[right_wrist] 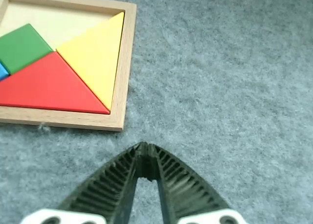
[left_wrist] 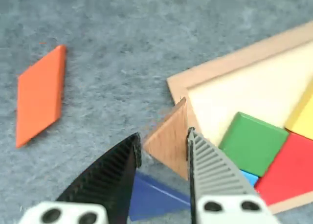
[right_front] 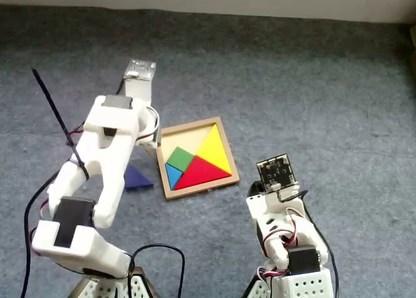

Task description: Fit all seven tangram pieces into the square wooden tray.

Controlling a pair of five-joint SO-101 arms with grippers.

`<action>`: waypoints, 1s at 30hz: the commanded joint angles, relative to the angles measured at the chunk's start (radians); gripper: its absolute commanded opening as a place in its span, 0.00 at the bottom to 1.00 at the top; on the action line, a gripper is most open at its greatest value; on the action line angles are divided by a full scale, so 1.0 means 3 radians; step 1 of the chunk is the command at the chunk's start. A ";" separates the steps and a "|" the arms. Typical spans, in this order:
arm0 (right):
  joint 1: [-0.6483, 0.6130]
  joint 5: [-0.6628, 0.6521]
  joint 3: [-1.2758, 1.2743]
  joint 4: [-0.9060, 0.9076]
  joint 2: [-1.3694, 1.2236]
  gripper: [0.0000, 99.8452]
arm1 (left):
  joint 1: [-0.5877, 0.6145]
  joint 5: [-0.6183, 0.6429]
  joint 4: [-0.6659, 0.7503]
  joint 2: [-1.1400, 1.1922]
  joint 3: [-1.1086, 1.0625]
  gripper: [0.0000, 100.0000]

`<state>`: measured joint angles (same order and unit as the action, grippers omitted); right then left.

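The square wooden tray lies mid-table and holds a yellow triangle, a red triangle, a green square and a small light-blue triangle. Its upper left part is bare. In the left wrist view my left gripper is shut on a plain wooden triangle, held tilted at the tray's corner. A dark blue triangle lies on the carpet just under it, and an orange parallelogram lies farther off. My right gripper is shut and empty, over the carpet near the tray's edge.
Grey carpet covers the whole table. The left arm hangs over the tray's left side and covers the carpet there. The dark blue triangle sits beside that arm. The right arm stands near the front, below the tray.
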<state>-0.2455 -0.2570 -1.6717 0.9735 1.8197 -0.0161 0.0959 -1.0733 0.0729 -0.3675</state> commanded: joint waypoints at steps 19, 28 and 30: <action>0.0043 0.0026 -0.0269 -0.0008 0.0054 0.01 | -0.0734 -0.0977 0.0138 -0.0253 -0.0217 0.10; 0.0043 0.0026 -0.0269 -0.0008 0.0054 0.01 | -0.0734 -0.0982 0.0159 -0.0253 -0.0217 0.12; 0.0043 0.0026 -0.0269 -0.0008 0.0054 0.01 | -0.0719 -0.0982 0.0153 -0.0253 -0.0217 0.20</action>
<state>-0.2455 -0.2570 -1.6717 0.9735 1.8197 -0.2156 -0.1864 -1.0365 0.0437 -0.4365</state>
